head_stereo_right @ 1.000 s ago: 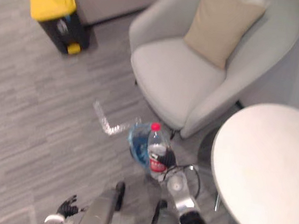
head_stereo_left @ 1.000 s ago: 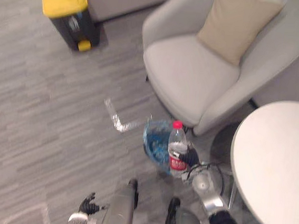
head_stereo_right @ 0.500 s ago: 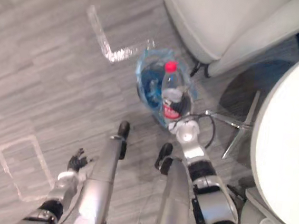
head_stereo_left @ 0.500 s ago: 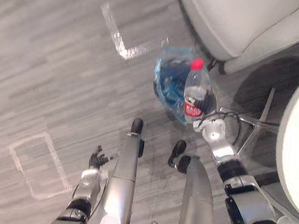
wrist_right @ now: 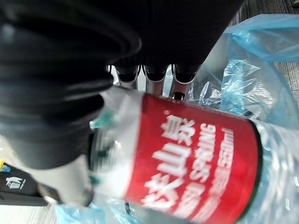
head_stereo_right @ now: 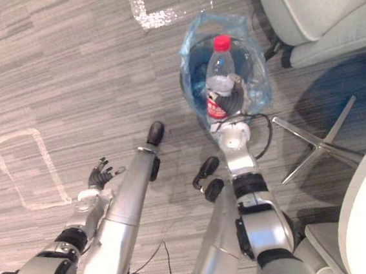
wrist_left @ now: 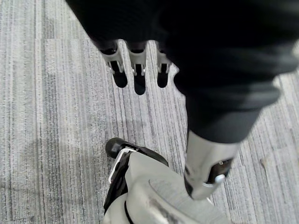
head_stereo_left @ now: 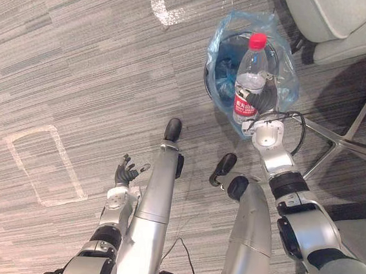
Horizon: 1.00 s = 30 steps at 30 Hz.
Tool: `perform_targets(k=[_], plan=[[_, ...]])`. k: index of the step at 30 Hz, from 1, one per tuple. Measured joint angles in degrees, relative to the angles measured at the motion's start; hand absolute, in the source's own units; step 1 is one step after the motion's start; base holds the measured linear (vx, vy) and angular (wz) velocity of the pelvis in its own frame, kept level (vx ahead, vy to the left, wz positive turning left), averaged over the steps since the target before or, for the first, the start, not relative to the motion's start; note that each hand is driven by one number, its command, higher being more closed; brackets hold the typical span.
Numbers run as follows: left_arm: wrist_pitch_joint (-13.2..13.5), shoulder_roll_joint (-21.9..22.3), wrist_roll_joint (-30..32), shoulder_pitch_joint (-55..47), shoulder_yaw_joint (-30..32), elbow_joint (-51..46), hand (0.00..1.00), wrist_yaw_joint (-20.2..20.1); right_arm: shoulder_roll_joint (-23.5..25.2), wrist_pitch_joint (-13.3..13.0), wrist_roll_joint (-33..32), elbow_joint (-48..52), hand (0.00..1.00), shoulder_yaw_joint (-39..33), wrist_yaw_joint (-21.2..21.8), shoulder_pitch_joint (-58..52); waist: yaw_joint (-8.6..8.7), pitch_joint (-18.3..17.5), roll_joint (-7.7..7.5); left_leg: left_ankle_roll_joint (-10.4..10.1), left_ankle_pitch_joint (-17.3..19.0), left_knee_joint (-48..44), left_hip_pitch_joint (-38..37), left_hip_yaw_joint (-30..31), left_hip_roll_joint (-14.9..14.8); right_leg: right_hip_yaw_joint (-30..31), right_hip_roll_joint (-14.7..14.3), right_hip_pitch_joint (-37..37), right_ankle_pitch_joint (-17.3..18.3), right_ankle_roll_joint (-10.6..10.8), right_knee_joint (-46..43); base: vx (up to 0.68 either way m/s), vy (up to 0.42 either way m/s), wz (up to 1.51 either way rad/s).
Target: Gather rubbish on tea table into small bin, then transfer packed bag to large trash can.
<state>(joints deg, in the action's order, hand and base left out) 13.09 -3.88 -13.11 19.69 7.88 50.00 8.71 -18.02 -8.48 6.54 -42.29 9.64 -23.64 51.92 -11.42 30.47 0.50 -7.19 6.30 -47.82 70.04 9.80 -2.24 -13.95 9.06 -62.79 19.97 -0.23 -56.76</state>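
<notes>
One bottle (head_stereo_left: 251, 72) stays clasped in the right hand (head_stereo_right: 239, 97) over the bagged bin (head_stereo_left: 220, 72); left hand (head_stereo_left: 125, 172) still hangs spread.

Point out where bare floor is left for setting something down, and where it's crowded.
Bare: the wide floor between the tape corner and the tape rectangle, ahead of the open left hand. Crowded: around the bin, where the right hand holds the bottle above it, with chair and table legs close beside.

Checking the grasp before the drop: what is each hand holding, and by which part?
Right hand grips the bottle around its red label. Left hand is open and empty.
</notes>
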Motion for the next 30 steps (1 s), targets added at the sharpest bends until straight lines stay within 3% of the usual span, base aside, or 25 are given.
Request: perform_targets(k=[6,19,23,30], plan=[[0.05,-0.1,0.04,0.0,-0.07,0.01,0.0,0.07,0.05,0.0,0.44,0.19,0.0,0.45,-1.0,0.71,0.44,-0.05,-0.08,-0.94,-1.1,0.98,-0.69,0.63,-0.4,-0.68,-0.35,0.46,-0.19,-0.37,0.13,0.0,-0.008,0.02],[0.3,-2.58,0.6,-0.04,-2.32,0.05,0.0,0.09,-0.39,0.63,17.88,3.24,0.0,9.04,-1.52,-2.15,0.94,-1.14,-1.77,-0.42,-2.3,5.54,-4.67,-0.11,-2.08,-1.09,-1.76,4.39,-2.03,-1.18,5.31,-0.02,0.004,-0.03],[0.4,-2.65,0.62,0.0,-2.33,0.29,0.0,0.11,-0.55,1.59,24.17,0.48,0.0,12.13,-1.01,-0.97,0.92,-1.31,-2.07,-0.37,-2.27,5.59,-4.61,-0.14,-1.96,-1.11,-1.74,4.63,-2.26,-1.44,5.69,0.01,0.011,0.02],[0.62,-2.69,0.61,1.71,-2.28,2.18,0.0,0.19,-0.5,3.74,27.36,-7.24,0.0,13.72,-0.96,1.76,0.66,-1.31,-2.07,-0.18,-2.16,5.53,-3.61,0.44,-1.84,-1.83,-1.75,4.22,-2.19,-1.37,5.98,0.0,0.006,0.02]])
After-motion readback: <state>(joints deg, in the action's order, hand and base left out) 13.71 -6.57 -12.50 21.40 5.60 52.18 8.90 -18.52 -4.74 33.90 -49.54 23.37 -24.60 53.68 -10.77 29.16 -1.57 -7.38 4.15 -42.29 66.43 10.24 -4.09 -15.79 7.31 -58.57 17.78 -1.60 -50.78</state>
